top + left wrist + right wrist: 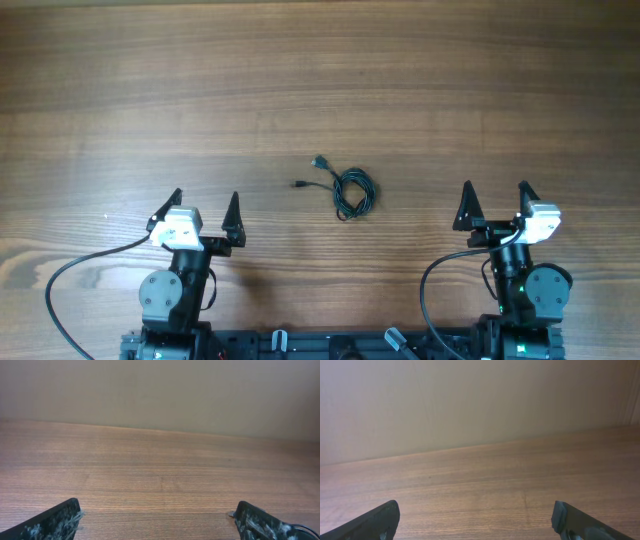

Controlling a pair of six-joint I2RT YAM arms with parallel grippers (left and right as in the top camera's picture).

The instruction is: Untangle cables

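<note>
The black fingers [55,522] of each tool are closest to the wrist cameras. They poke in at the bottom left and bottom right corners of both close-up views. They sit far apart, with bare brown wood showing between them.

From above, the left tool [206,196] is in the lower left of the frame. The right tool [495,187] is in the lower right. Both are spread wide and hold nothing. Their pointy tips aim toward the top of the frame. Each one has a white block [178,228] just behind it.

The cables [345,190] lie on the table [320,70] near the middle of the frame. They are between the two tools and a bit higher up. They make one small black bundle, wound in a messy ring. Two short ends stick out to the upper left of the ring, and each has a little plug. Both tools are well apart from the bundle.

A thick black cord [60,290] loops out from the left arm at the bottom left. A pale wall [160,390] stands behind the far edge of the table in both close-up views.
</note>
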